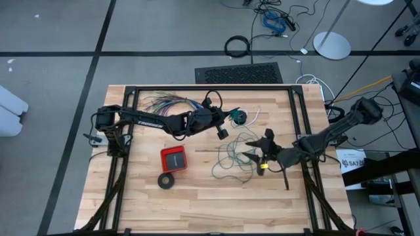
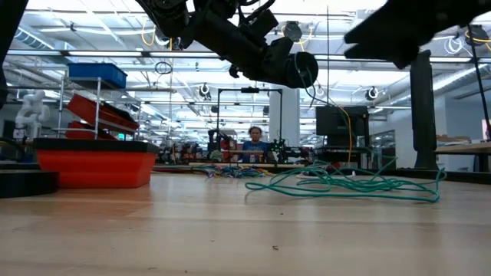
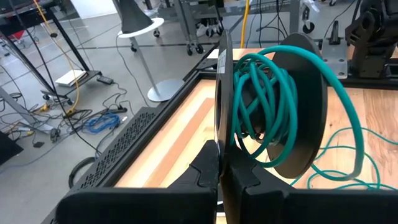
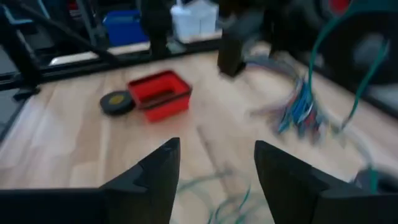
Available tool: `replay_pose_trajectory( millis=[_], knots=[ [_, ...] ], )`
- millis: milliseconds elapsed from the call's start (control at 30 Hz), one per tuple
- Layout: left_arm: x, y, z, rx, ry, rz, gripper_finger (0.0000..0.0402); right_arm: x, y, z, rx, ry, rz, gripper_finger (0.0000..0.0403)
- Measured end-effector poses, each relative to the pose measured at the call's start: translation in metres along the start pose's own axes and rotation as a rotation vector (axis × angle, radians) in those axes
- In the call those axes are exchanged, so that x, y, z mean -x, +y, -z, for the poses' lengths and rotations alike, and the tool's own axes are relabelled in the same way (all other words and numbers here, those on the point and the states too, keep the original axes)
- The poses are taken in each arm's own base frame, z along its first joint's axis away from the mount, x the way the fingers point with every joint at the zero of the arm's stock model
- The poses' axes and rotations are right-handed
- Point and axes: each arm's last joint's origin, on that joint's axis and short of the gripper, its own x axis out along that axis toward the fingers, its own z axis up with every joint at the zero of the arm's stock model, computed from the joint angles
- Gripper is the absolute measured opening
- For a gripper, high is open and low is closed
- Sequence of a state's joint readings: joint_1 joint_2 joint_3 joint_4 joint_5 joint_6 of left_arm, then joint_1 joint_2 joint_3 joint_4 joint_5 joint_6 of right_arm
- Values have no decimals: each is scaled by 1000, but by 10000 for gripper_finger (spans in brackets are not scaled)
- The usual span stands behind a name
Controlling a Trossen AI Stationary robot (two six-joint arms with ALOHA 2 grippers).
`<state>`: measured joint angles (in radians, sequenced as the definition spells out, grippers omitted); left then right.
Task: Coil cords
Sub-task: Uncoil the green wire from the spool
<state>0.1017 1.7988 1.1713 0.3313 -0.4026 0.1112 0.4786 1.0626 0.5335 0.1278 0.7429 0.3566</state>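
My left gripper [image 1: 228, 118] is above the table's far middle, shut on a black spool [image 3: 292, 106] wound with teal-green cord [image 3: 264, 93]. From the spool the cord drops to a loose tangle [image 1: 233, 157] lying on the table, which the low view also shows [image 2: 345, 182]. My right gripper [image 1: 257, 145] hovers open over the tangle's right side. In its wrist view nothing is between the fingers of the right gripper [image 4: 214, 177], and cord strands [image 4: 230, 202] lie below them. My left gripper pinches the thin rim of the spool's near flange [image 3: 222, 134] between its two fingers [image 3: 202, 177]. The fingers come nearly level from the table's left. The spool is lifted clear of the table with its flanges upright, and the cord trails down from it, slack.
A red tray [image 1: 174, 158] and a black tape ring [image 1: 167, 180] sit left of the tangle. A fanned bundle of many-coloured wires [image 1: 164, 103] lies at the far left. Black frame rails [image 1: 210, 88] border the table. Bare wood lies along the near edge.
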Motion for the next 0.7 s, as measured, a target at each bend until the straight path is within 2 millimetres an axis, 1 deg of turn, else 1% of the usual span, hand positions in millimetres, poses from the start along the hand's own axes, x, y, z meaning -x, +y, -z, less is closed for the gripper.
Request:
replay_pose_trajectory(
  millis=[200,367,467,567,700],
  knots=[
    [0,0,0,0,0,4,0,-22,-7,-3,93,-41,66,160],
    [0,0,0,0,-1,13,0,-33,-14,-8,155,-79,115,139],
    [0,-1,0,0,-1,17,0,-38,-19,-11,193,-90,145,135],
    [0,-1,0,0,-2,20,0,-43,-26,-13,196,-92,167,135],
    [0,-1,0,1,-2,22,0,-51,-33,-13,182,-80,122,134]
  ],
)
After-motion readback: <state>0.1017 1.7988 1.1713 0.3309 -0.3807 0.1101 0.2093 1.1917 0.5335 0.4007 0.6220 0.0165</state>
